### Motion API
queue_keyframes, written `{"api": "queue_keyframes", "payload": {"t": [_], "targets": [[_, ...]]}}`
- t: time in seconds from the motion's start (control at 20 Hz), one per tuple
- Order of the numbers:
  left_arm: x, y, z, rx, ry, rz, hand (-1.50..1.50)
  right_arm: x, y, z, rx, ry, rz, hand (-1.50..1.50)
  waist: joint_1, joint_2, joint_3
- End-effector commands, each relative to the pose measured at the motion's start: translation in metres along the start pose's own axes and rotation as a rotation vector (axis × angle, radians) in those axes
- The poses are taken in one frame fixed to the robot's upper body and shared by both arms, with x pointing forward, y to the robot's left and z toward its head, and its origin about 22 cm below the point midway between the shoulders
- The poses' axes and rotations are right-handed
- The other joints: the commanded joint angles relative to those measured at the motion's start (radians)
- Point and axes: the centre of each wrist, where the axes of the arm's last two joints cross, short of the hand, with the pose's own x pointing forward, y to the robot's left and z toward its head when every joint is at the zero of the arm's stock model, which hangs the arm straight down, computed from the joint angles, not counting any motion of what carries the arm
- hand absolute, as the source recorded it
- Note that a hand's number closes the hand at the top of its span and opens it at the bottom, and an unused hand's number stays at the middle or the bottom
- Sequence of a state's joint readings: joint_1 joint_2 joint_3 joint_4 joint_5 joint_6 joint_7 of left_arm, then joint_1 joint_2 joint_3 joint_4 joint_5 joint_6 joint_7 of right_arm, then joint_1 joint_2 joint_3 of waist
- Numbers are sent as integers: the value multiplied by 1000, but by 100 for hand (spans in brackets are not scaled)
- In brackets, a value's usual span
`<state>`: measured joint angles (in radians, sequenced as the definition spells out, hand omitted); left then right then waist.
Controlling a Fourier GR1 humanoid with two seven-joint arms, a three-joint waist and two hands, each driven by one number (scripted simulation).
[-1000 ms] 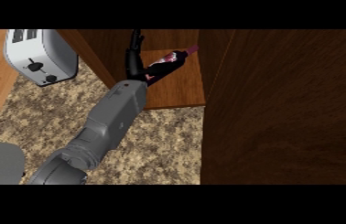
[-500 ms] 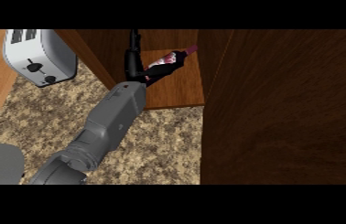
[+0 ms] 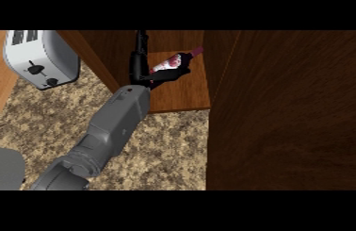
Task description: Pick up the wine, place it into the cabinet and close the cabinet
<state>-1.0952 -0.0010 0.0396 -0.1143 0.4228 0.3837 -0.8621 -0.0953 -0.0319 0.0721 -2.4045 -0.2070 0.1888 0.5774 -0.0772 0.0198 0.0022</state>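
- Dark brown wood fills most of the head view: the open wooden cabinet (image 3: 182, 91) shows a lighter brown shelf floor, and its tall door (image 3: 285, 112) stands swung out to the right of that shelf, nearer the viewer.
- The dark glass wine bottle with a pale label and red cap (image 3: 175, 61) lies tilted over the cabinet shelf, its cap pointing toward the back right corner.
- The black left hand (image 3: 161, 74) is inside the cabinet opening, its fingers straight up left of the bottle, opened away from it; the hand hides much of the glass. Whether the bottle base already rests on the shelf I cannot tell.
- The grey left forearm (image 3: 115, 126) runs from the lower left corner up to the shelf's front edge, crossing the speckled beige stone counter (image 3: 170, 150).
- A black upright bar (image 3: 141, 48) shows just left of the bottle, against the cabinet's left wall; it is the fingers of the left hand.
- A white two-slot toaster (image 3: 38, 58) sits on the counter, left of the cabinet and well apart from the bottle.
- The right hand shows nowhere here.
- By my judgement the placing step is near its end: drawing the hand back and shutting the door remain.
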Motion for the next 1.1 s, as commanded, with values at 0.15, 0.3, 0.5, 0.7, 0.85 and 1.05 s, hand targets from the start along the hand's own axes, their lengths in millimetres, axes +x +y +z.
{"api": "queue_keyframes", "payload": {"t": [0.15, 0.3, 0.5, 0.7, 0.85, 1.05], "targets": [[-16, 11, 15, 8, 80, 25, -150, 10, 3, 3, -8, -18, 17, -150, 21, -4, -4], [-18, 13, 16, 30, 57, 88, -150, 12, 10, 11, 23, -24, -21, -150, 2, -6, -4], [-21, 15, 20, 20, 60, 130, -150, 10, 3, 10, -2, -22, -4, -150, 19, -11, -3], [-20, 14, 22, 25, 44, 139, -150, 12, 8, 1, 15, 2, -17, -150, 19, -14, -3], [-25, 16, 30, 15, 59, 157, -150, 5, 1, 12, 1, -7, -25, -150, 20, -20, -2], [-22, 8, 37, 3, 82, 161, -150, 16, 7, 10, 1, -3, -8, -150, 12, -21, -3]]}}
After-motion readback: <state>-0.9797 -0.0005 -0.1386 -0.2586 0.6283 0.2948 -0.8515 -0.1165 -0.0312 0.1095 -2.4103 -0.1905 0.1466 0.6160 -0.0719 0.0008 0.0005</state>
